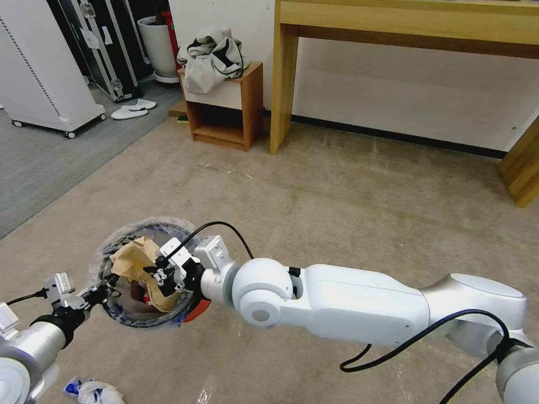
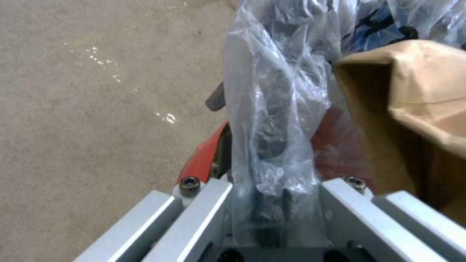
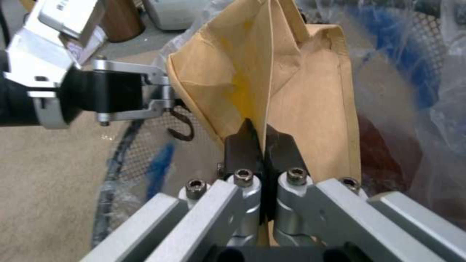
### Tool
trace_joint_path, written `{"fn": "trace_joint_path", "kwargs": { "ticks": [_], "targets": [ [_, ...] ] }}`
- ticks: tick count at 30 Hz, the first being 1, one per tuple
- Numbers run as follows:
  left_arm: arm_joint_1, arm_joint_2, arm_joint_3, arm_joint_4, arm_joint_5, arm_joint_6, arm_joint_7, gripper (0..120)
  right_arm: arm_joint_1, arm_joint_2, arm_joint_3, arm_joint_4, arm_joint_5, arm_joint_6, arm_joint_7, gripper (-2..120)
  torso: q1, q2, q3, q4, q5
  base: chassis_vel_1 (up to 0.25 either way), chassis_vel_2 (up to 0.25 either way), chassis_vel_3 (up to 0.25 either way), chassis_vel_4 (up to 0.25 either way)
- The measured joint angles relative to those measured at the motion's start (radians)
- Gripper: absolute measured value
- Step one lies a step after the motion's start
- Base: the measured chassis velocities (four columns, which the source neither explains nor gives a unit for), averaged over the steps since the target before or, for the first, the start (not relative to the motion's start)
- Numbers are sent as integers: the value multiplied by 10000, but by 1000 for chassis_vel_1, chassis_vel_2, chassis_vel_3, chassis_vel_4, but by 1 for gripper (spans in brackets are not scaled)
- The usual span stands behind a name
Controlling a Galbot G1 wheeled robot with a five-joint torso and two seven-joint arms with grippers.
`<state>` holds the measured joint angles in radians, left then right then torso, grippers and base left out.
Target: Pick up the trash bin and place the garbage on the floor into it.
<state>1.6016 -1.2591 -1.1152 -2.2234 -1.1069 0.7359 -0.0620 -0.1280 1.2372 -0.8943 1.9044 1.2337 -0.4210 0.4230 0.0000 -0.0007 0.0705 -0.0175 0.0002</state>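
Observation:
The small red trash bin (image 1: pixel 199 309) with its clear printed liner hangs just above the carpet floor (image 1: pixel 337 213) at lower left. My left gripper (image 1: pixel 105 292) is shut on the liner-covered rim (image 2: pixel 272 145); red wall (image 2: pixel 204 156) shows below it. A tan paper bag (image 1: pixel 135 255), one piece of the garbage, stands in the bin's mouth. My right gripper (image 1: pixel 166 275) reaches in from the right and is shut on the bag's edge (image 3: pixel 264 142). The bag (image 3: pixel 301 72) rises past the fingers, with the left gripper (image 3: pixel 167 95) beyond it. A blue-white wrapper (image 1: pixel 92 391) lies on the floor near my left arm.
A small wooden cabinet (image 1: pixel 224 109) with a grey bag on top stands at the back, beside a tall wooden table leg (image 1: pixel 283 84). A white wheeled unit (image 1: pixel 45 67) and white slippers (image 1: pixel 132 109) sit on darker grey carpet at far left. Another wooden leg (image 1: pixel 522 168) is at right.

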Motion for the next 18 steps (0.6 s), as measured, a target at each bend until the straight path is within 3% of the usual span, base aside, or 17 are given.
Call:
{"fn": "trace_joint_path", "kwargs": {
  "ticks": [18],
  "targets": [
    [78,-121,6,-170,17,-6,17,1,-195,-64,-125,-294,-293,52,-17,0,0,1,0,-1,1,0,0,0,0]
  ]
}}
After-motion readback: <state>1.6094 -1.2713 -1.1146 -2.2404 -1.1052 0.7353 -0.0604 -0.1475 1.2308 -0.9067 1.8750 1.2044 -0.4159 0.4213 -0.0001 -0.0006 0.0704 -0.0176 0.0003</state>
